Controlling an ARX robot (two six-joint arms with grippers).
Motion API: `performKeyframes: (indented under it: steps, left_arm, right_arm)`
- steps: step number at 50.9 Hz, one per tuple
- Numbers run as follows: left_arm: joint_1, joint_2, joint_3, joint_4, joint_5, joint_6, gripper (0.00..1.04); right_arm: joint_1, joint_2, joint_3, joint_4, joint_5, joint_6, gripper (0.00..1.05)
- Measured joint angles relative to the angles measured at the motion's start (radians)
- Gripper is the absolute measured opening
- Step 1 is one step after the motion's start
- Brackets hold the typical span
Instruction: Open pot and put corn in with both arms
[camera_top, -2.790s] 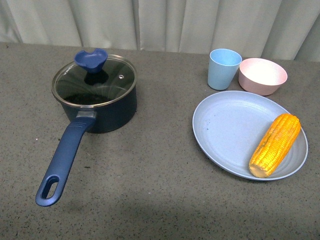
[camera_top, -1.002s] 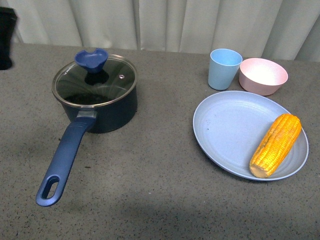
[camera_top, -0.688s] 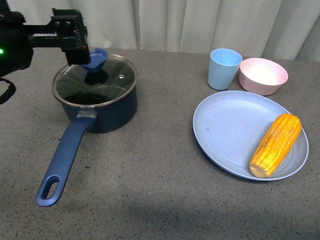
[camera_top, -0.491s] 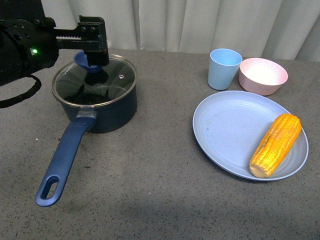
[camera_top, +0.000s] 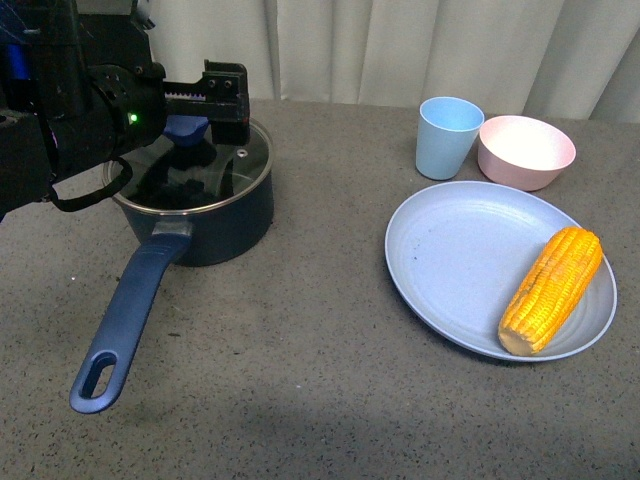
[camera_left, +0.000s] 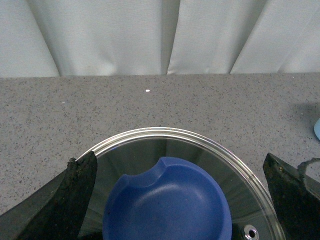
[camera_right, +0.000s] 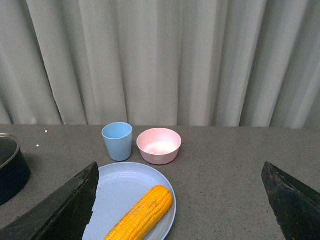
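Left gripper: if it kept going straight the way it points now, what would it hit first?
Most likely the blue knob of the glass lid, which sits between the open left gripper's fingers; exact depth is unclear.

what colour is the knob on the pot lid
Deep blue; the knob shows best in the left wrist view.
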Motion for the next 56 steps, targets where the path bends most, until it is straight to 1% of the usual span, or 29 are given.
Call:
performKeyframes:
  steps: [17,20,24,25,27,35,44,49,56]
  left_arm:
    - [0.006,0.048,0.019,-0.024,-0.01,0.005,0.98]
    - [0.007,0.048,0.021,-0.025,-0.011,0.003,0.9]
    - [0.009,0.048,0.022,-0.024,-0.01,0.002,0.74]
    - [0.01,0.048,0.022,-0.024,-0.011,0.002,0.69]
    - [0.01,0.048,0.022,-0.024,-0.011,0.003,0.65]
    - [0.011,0.039,0.013,-0.01,-0.012,0.018,0.63]
    - [0.025,-0.072,-0.021,-0.002,-0.02,0.01,0.63]
    - [0.072,-0.114,-0.021,0.008,-0.018,-0.001,0.63]
    - [0.194,-0.112,-0.033,0.01,0.004,-0.005,0.63]
  right_arm:
    - [0.0,0.0,0.0,0.0,0.0,0.0,0.95]
    - [0.0,0.0,0.0,0.0,0.0,0.0,0.95]
    - [0.0,0.0,0.0,0.0,0.0,0.0,0.95]
    - [0.0,0.0,0.0,0.0,0.0,0.0,0.95]
    - [0.0,0.0,0.0,0.0,0.0,0.0,0.95]
    - [0.0,0.0,0.0,0.0,0.0,0.0,0.95]
    - [0.0,0.0,0.0,0.0,0.0,0.0,0.95]
    - [0.0,0.0,0.0,0.0,0.0,0.0,0.95]
    - [0.0,0.0,0.0,0.0,0.0,0.0,0.95]
